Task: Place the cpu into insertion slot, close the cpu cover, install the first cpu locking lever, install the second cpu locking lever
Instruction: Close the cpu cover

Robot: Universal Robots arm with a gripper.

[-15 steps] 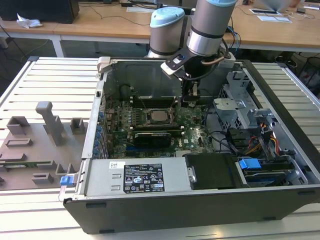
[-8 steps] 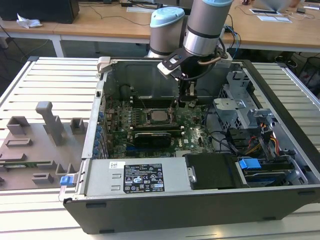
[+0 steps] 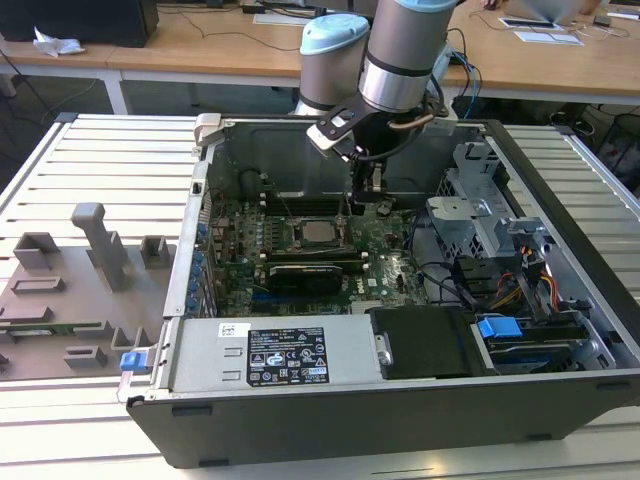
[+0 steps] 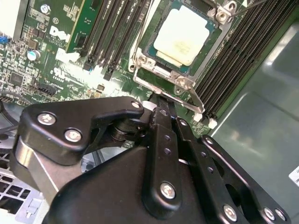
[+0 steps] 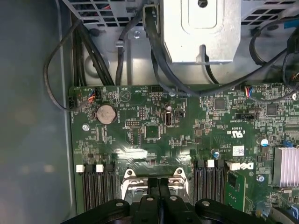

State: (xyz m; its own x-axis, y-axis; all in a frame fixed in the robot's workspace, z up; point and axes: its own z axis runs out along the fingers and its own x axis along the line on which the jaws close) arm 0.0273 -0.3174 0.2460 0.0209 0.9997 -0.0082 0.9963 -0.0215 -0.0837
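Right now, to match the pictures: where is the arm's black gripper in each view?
Exterior view: black gripper hangs over the green motherboard, at the exterior view's right of the silver-topped cpu.
Second wrist view: gripper in the foreground, by the silver socket frame.
First wrist view: gripper shut, beside that frame.
Shared landmark: that frame, around the cpu.

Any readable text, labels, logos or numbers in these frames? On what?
Power supply label: dense print and symbols, too small to read.
Motherboard: white maker's logo and safety marks; component codes too small to read.
White sticker on the board: blurred.
cpu top: faint marks, unreadable.
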